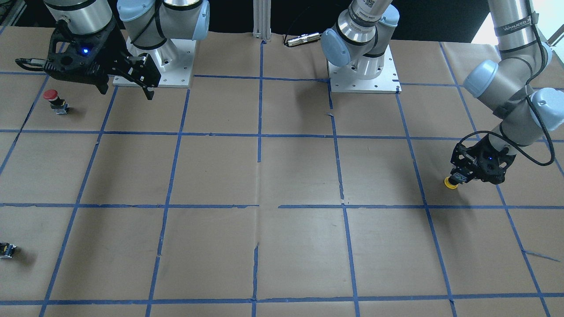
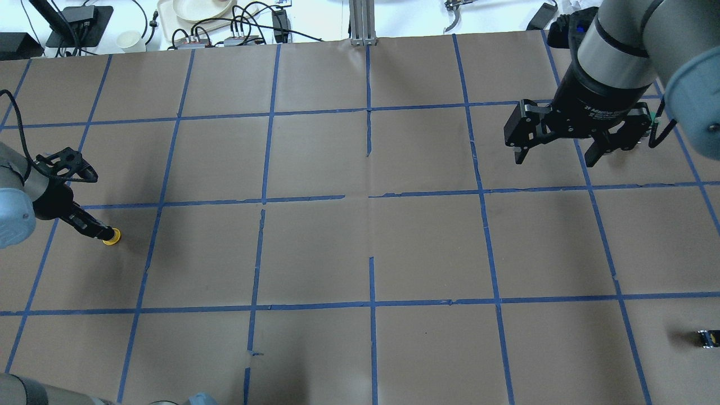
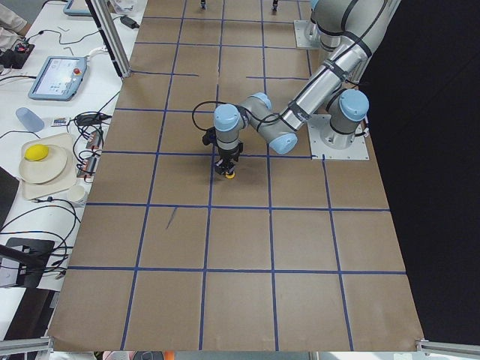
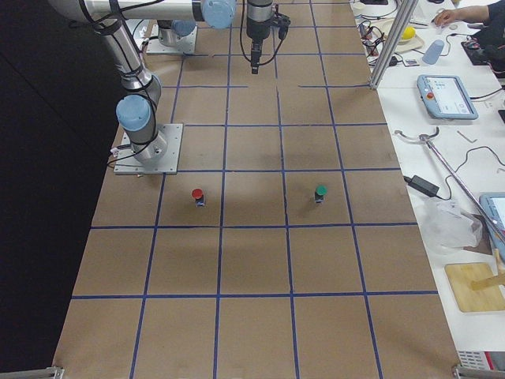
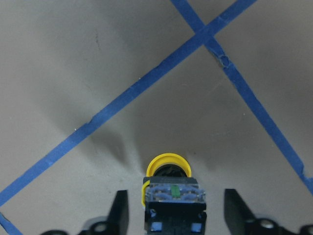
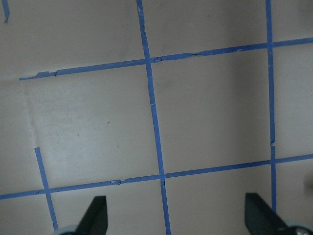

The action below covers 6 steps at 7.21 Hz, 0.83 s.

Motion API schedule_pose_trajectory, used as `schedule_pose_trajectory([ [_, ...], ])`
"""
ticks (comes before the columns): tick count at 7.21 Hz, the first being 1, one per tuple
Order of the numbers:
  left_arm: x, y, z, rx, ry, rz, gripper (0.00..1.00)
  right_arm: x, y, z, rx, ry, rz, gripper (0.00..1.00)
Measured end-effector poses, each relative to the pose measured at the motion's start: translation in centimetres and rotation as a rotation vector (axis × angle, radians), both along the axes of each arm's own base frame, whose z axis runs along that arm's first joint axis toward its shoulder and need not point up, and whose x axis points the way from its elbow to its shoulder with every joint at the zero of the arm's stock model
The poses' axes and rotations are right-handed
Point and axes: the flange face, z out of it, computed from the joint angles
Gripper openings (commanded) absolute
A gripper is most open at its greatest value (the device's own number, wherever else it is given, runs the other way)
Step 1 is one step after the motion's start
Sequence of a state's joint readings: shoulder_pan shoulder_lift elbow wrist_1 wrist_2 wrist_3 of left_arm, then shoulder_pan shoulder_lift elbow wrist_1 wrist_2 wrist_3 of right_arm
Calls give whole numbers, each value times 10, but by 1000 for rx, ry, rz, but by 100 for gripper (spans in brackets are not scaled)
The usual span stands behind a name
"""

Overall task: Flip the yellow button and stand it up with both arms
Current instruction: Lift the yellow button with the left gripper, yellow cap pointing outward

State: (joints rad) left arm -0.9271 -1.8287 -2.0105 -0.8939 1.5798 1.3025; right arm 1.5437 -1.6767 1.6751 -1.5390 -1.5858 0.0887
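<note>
The yellow button (image 5: 168,167) sits at the table's left side, its yellow cap pointing away from my left gripper and its black and grey base toward it. It also shows in the overhead view (image 2: 113,238) and the front view (image 1: 450,183). My left gripper (image 5: 176,198) is low, with its jaws open on either side of the base and a gap on each side. It shows in the overhead view (image 2: 104,232) too. My right gripper (image 2: 557,156) hangs open and empty high over my right side of the table, as the front view (image 1: 127,91) also shows.
A red-capped button (image 1: 53,101) stands near the right arm's base. A green-capped button (image 4: 319,192) stands further out. The red-capped button's dark base shows at the right near edge of the overhead view, its cap out of the picture. Blue tape lines grid the brown paper.
</note>
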Motion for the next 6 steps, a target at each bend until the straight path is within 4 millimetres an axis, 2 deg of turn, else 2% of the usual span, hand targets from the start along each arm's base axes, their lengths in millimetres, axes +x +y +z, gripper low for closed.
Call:
schedule_pose_trajectory([
  [2, -6, -3, 9, -10, 5, 14, 10, 1, -1, -1, 2, -3, 0, 100],
  [3, -17, -5, 17, -21, 43, 36, 10, 1, -1, -2, 3, -3, -2, 100],
  [5, -54, -4, 41, -22, 168, 118, 10, -1, -5, -6, 11, -5, -8, 100],
  [6, -88, -6, 59, -23, 215, 131, 10, -5, -14, -16, 32, -4, -48, 100],
])
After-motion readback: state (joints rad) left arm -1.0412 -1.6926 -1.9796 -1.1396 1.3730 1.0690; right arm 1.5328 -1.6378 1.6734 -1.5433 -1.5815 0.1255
